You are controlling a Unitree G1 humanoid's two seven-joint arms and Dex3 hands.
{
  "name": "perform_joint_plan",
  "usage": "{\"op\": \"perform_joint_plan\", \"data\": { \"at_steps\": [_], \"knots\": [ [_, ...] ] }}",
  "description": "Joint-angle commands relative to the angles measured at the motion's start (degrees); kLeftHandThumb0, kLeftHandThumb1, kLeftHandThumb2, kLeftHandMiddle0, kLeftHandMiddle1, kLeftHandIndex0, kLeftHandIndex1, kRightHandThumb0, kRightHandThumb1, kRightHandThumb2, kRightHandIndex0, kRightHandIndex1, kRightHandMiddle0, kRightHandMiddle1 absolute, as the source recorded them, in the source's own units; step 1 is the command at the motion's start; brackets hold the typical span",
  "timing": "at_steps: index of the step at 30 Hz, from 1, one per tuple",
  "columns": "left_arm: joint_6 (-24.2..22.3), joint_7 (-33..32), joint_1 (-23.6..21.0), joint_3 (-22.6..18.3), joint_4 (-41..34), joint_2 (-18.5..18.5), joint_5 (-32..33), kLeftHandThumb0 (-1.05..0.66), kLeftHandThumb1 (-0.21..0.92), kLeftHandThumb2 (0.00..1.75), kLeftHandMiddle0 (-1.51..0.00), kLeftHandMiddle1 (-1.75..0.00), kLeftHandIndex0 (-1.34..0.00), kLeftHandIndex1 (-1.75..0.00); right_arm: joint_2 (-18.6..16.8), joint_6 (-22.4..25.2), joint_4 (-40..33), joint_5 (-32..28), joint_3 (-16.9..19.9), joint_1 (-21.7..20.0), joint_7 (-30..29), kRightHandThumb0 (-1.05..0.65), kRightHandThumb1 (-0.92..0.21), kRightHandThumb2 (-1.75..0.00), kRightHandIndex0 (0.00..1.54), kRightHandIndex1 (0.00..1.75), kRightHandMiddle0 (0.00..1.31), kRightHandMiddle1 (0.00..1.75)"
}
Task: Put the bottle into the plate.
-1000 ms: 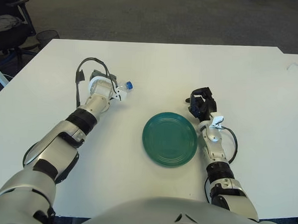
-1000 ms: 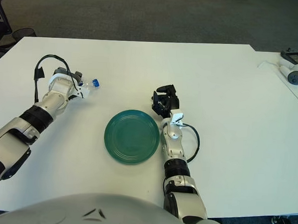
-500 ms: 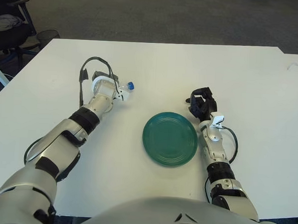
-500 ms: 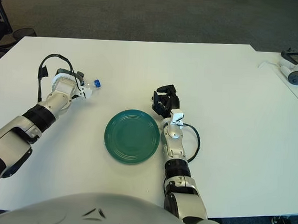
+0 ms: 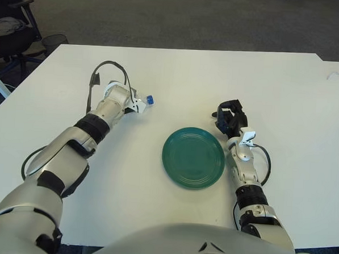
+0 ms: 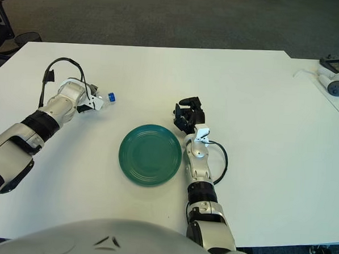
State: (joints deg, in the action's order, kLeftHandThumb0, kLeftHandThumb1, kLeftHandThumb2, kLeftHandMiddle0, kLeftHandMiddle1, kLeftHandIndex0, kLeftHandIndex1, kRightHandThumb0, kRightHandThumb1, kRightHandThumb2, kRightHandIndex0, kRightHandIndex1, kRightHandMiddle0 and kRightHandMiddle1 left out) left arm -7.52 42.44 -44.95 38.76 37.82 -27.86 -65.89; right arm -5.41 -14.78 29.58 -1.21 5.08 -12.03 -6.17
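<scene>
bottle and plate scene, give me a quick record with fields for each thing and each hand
bottle: clear with blue cap, lying on the table at the left hand, cap pointing toward the plate, on the robot's left of it
plate: green, nothing in it, lies on the white table
left hand: open at the bottle, apart from the plate
right hand: idle, just beyond the plate's right edge, holds nothing
task state: bottle not yet in the plate

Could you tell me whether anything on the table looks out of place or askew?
Nothing looks spilled or damaged. The bottle lies on its side at the open left hand, blue cap toward the green plate, which holds nothing yet. The right hand shows beside the plate's right edge.
</scene>
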Motion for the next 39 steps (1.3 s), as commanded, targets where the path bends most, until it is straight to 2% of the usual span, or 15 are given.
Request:
{"op": "perform_joint_plan", "data": {
  "at_steps": [1,4,6,8,10,12,18,19,21,22,24,28,30,33,39],
  "knots": [
    [3.7,2.7,4.6,1.2,-1.7,0.2,3.6,-1.05,0.92,1.27,-0.54,-0.16,-0.01,0.0,0.0,4.1,1.8,-0.5,0.5,3.8,-0.6,-0.01,-0.68,-0.76,0.46,1.41,0.3,1.75],
    [3.5,0.0,6.5,0.1,-2.1,0.1,5.5,-1.05,0.92,1.25,-0.55,-0.16,-0.03,-0.02,0.0,4.4,1.4,-0.5,0.4,4.0,-0.4,-0.01,-0.67,-0.77,0.46,1.41,0.3,1.75],
    [3.6,-1.8,7.2,0.0,-1.0,0.3,6.3,-1.05,0.92,1.24,-0.59,-0.11,-0.02,-0.23,0.0,4.5,1.2,-0.5,0.4,4.1,-0.4,-0.01,-0.67,-0.77,0.46,1.41,0.31,1.75],
    [4.3,-4.4,7.4,0.1,1.7,0.5,6.8,-1.05,0.92,1.24,-0.61,-0.1,-0.01,-0.35,0.0,4.6,1.0,-0.5,0.4,4.2,-0.3,-0.01,-0.67,-0.77,0.46,1.4,0.31,1.75],
    [6.2,-12.9,7.0,0.4,13.2,2.7,7.2,-1.05,0.92,1.24,-0.63,-0.09,0.0,-0.46,0.1,4.9,0.7,-0.5,0.3,4.3,-0.2,-0.01,-0.67,-0.77,0.46,1.4,0.31,1.75],
    [7.3,-17.0,6.2,0.8,19.5,4.1,7.4,-1.04,0.92,1.23,-0.67,-0.1,0.0,-0.69,0.1,5.2,0.5,-0.5,0.3,4.4,-0.2,-0.01,-0.67,-0.77,0.46,1.41,0.31,1.75],
    [8.4,-18.7,4.7,1.2,21.7,4.9,8.4,-1.01,0.92,1.22,-0.72,-0.13,0.0,-1.0,0.1,5.4,0.1,-0.4,0.3,4.5,-0.2,-0.01,-0.67,-0.77,0.46,1.41,0.31,1.75],
    [8.5,-19.3,4.4,1.2,22.1,5.1,8.5,-1.0,0.92,1.21,-0.73,-0.24,-0.05,-1.14,0.1,5.4,0.1,-0.5,0.3,4.5,-0.1,-0.01,-0.67,-0.77,0.46,1.41,0.31,1.75],
    [8.8,-20.7,4.1,1.4,22.9,5.4,8.7,-0.99,0.92,1.18,-0.71,-0.71,-0.22,-1.49,0.1,5.3,-0.1,-0.5,0.2,4.6,-0.1,-0.01,-0.67,-0.77,0.46,1.41,0.31,1.75],
    [8.9,-21.3,3.9,1.5,23.4,5.5,8.8,-0.98,0.92,1.16,-0.71,-0.86,-0.29,-1.59,0.2,5.4,-0.3,-0.5,0.2,4.7,0.0,-0.01,-0.67,-0.77,0.46,1.41,0.31,1.75],
    [9.1,-22.7,3.6,1.8,24.6,5.9,8.9,-0.97,0.92,1.15,-0.7,-0.99,-0.35,-1.66,0.2,5.5,-0.6,-0.5,0.2,4.9,0.0,-0.01,-0.67,-0.77,0.46,1.41,0.3,1.75],
    [8.7,-27.0,4.4,2.4,28.2,7.4,9.0,-0.97,0.92,1.11,-0.71,-1.18,-0.43,-1.73,0.1,5.6,-0.7,-0.5,0.2,4.9,-0.1,-0.01,-0.67,-0.77,0.46,1.41,0.31,1.75],
    [8.1,-30.6,5.6,2.9,30.2,8.5,8.7,-0.98,0.92,1.08,-0.74,-1.46,-0.52,-1.74,0.1,5.5,-1.0,-0.6,0.3,5.1,0.0,-0.01,-0.68,-0.76,0.45,1.41,0.3,1.75],
    [8.6,-33.0,5.4,3.4,31.3,8.8,8.5,-1.0,0.92,1.01,-0.95,-1.65,-0.7,-1.74,0.1,5.5,-1.2,-0.6,0.3,5.3,0.0,-0.01,-0.69,-0.75,0.45,1.4,0.3,1.75],
    [9.1,-34.6,5.0,4.9,32.4,9.0,7.9,-1.0,0.92,0.92,-1.12,-1.74,-0.85,-1.75,0.0,5.7,-2.0,-0.7,0.3,5.6,0.1,-0.01,-0.69,-0.74,0.44,1.4,0.3,1.75]
  ]
}}
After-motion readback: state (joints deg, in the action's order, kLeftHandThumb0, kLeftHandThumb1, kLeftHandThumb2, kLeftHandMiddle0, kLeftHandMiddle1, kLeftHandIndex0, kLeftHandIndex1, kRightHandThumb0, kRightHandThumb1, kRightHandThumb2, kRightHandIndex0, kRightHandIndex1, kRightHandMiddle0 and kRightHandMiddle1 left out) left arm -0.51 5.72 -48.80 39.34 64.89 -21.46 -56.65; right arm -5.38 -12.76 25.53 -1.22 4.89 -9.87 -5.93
